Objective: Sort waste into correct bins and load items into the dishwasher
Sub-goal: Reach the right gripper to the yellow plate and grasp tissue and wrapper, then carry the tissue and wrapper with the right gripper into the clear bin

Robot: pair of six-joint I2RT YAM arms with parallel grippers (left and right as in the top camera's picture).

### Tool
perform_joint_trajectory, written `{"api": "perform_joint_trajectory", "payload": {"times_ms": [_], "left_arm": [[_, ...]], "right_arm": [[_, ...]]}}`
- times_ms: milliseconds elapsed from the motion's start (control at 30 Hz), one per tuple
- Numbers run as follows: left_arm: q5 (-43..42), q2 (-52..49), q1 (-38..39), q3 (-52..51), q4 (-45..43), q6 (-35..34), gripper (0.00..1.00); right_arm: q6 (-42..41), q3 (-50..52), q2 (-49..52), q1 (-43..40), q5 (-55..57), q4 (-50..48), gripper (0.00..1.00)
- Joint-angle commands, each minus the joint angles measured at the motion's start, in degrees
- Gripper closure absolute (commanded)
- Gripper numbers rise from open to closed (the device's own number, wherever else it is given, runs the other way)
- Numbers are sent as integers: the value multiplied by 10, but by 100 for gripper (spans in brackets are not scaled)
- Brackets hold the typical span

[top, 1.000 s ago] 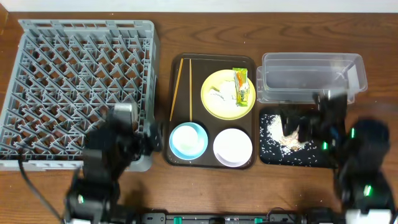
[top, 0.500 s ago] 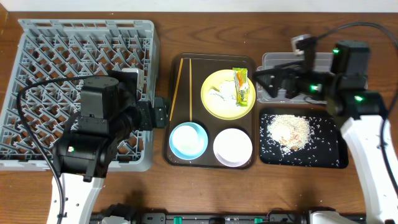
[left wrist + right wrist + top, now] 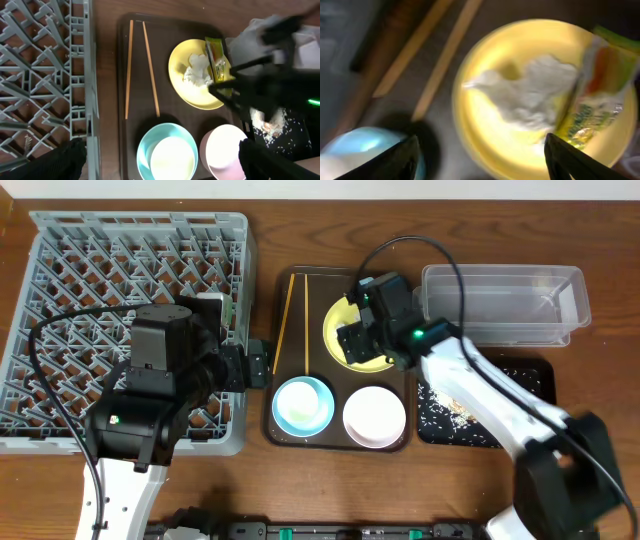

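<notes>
the right gripper (image 3: 481, 142) hangs over the yellow plate (image 3: 520, 45), jaws spread wide and empty. the white paper (image 3: 530, 100) and the wrapper (image 3: 600, 95) lie on the plate, the wrapper at its right edge. the left gripper (image 3: 162, 147), also wide open, hovers over the near left of the brown tray (image 3: 165, 40), beside the rack (image 3: 120, 280). chopsticks (image 3: 128, 70) lie left of the plate, with the blue bowl (image 3: 303, 404) and white bowl (image 3: 374, 416) nearer. the tub (image 3: 500, 300) and black tray (image 3: 533, 375) sit at the right.

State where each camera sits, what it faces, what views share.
Overhead: above the table, facing down on dish rack, left arm, right arm.
Left wrist: over the brown tray, facing down at chopsticks; left pincer at bottom corners.
Right wrist: close over the yellow plate; right pincer at bottom.
Both wrists share yellow plate, wrapper.
</notes>
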State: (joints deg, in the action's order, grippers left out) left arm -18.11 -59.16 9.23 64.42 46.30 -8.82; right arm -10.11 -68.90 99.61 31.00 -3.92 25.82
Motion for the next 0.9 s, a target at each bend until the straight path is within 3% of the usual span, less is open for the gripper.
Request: {"api": "perform_joint_trajectory", "payload": {"times_ms": [0, 167, 233, 267, 367, 400, 633, 867], "left_arm": [[-7, -3, 1, 12, 2, -1, 2], [-7, -3, 1, 12, 2, -1, 2], [-7, -3, 1, 12, 2, -1, 2], [-7, -3, 1, 12, 2, -1, 2], [-7, -3, 1, 12, 2, -1, 2], [-7, -3, 1, 12, 2, -1, 2], [-7, -3, 1, 12, 2, -1, 2], [-7, -3, 1, 12, 2, -1, 2]], "right_arm": [[-9, -10, 45, 0, 67, -18, 24], [-8, -10, 107, -1, 49, -28, 26], [-8, -10, 127, 0, 45, -29, 34], [-8, -10, 136, 0, 45, -30, 41], [-8, -10, 141, -2, 45, -38, 79], [-8, -12, 135, -4, 45, -40, 84], [-8, -31, 41, -34, 40, -40, 98], [-4, -31, -52, -64, 25, -16, 99]]}}
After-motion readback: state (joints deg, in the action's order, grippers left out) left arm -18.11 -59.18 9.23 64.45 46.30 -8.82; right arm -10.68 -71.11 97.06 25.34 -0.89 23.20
